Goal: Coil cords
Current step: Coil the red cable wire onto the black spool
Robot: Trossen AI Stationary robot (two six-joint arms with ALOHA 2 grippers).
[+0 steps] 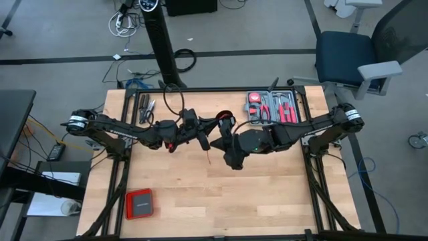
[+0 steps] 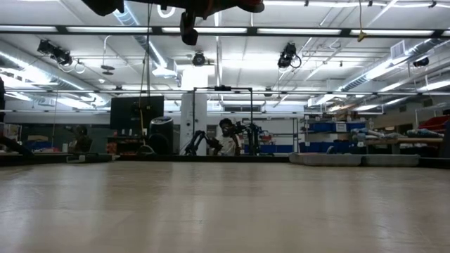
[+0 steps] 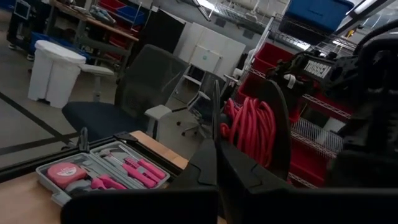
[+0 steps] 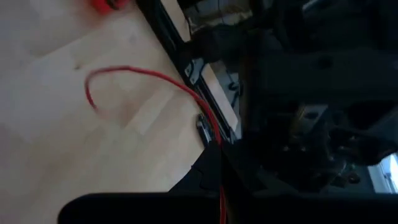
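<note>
- Your left gripper [image 1: 206, 139] and right gripper [image 1: 219, 143] meet above the table's [image 1: 267, 194] middle, each clamped on the cord [image 4: 163, 78]
- Keep each loop the same size and don't tug
- Cord: thin, red, limp; its coil [image 3: 252, 129] hangs between them; table is pale wood

Wooden table [image 1: 267, 194], tool tray [image 1: 272, 107], red box [image 1: 140, 203]

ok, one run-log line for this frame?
left gripper: shut on red cord | right gripper: shut on red cord | both raised mid-table | tool tray: untouched
</note>
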